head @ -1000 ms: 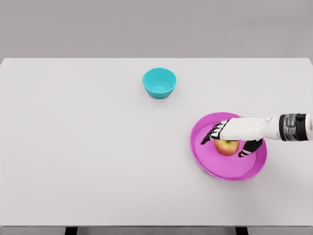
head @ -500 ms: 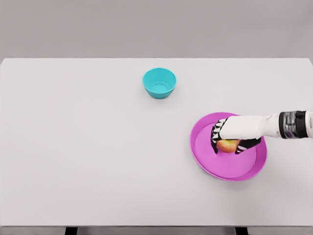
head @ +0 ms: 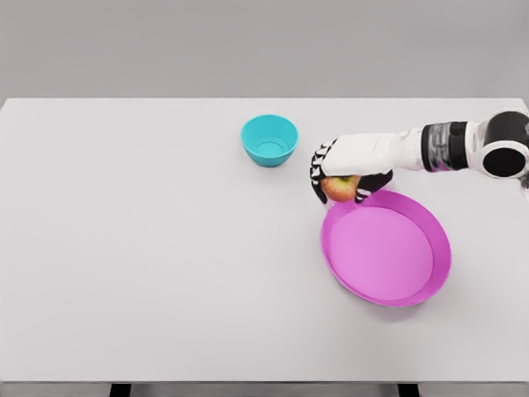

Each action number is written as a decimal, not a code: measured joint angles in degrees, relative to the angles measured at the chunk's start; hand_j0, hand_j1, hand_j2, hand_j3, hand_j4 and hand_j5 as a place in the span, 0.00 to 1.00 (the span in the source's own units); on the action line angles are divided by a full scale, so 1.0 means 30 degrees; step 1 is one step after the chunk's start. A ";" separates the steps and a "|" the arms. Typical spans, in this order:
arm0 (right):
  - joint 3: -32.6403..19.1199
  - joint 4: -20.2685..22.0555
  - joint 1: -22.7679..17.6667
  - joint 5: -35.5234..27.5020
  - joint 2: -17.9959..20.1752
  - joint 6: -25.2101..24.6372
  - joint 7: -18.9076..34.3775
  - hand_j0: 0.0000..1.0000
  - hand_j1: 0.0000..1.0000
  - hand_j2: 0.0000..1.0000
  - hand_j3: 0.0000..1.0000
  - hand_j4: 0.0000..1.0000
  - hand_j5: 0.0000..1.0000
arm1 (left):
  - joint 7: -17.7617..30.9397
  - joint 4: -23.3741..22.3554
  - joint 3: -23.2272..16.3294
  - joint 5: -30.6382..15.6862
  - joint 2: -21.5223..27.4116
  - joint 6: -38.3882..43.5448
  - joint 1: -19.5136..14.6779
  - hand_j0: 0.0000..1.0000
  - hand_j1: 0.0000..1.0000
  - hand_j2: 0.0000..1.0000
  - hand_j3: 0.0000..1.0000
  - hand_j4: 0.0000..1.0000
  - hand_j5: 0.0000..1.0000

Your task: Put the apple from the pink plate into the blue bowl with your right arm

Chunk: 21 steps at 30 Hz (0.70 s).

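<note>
Small round turquoise-blue bowl (head: 269, 140) is sitting at 10 o'clock from your right hand (head: 347, 169). That hand's fingers are curling around the red-yellow apple (head: 340, 188), carrying it above the empty round pink plate's (head: 386, 247) 11 o'clock rim. Apple is likely rigid, smooth, light; you are gripping around its widest part.

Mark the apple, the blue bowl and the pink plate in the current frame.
apple (head: 340, 188), head view, its visible lower front.
blue bowl (head: 269, 150), head view, its inner floor.
pink plate (head: 384, 248), head view, its bare centre.
</note>
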<state>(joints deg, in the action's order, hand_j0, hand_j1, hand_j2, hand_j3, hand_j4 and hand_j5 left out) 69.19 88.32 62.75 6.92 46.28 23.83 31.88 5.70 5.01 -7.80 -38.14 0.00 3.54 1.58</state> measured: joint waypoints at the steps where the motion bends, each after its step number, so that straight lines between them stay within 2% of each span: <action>1: -0.0006 -0.0442 0.0293 0.0027 -0.0437 0.0019 0.0073 0.37 0.37 0.37 0.37 0.37 0.37 | 0.0000 0.0000 0.0000 0.0000 0.0000 0.0004 0.0000 1.00 1.00 1.00 1.00 1.00 1.00; 5: -0.0017 -0.2659 0.1670 0.0190 -0.2377 0.0101 0.0342 0.37 0.37 0.37 0.37 0.37 0.37 | 0.0000 0.0000 -0.0005 0.0000 0.0000 0.0007 -0.0029 1.00 1.00 1.00 1.00 1.00 1.00; 13: -0.0019 -0.8692 0.3662 0.0575 -0.6655 0.0872 0.0554 0.37 0.37 0.37 0.37 0.37 0.37 | -0.0002 0.0001 -0.0003 0.0000 0.0000 0.0009 0.0000 1.00 1.00 1.00 1.00 1.00 1.00; 17: -0.0135 -1.1998 0.3780 0.1070 -0.9056 0.1516 0.0548 0.37 0.37 0.37 0.37 0.37 0.37 | -0.0001 0.0001 -0.0004 0.0000 0.0000 0.0010 0.0000 1.00 1.00 1.00 1.00 1.00 1.00; 21: -0.0536 -1.4923 0.4072 0.1873 -1.0756 0.2021 0.0446 0.37 0.37 0.37 0.37 0.37 0.37 | 0.0000 0.0002 -0.0002 0.0000 0.0000 0.0007 -0.0029 1.00 1.00 1.00 1.00 1.00 1.00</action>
<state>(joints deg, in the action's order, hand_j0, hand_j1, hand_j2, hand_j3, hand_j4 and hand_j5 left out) 67.58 43.56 74.97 12.54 14.01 29.90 33.21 5.70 5.01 -7.80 -38.14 0.00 3.56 1.49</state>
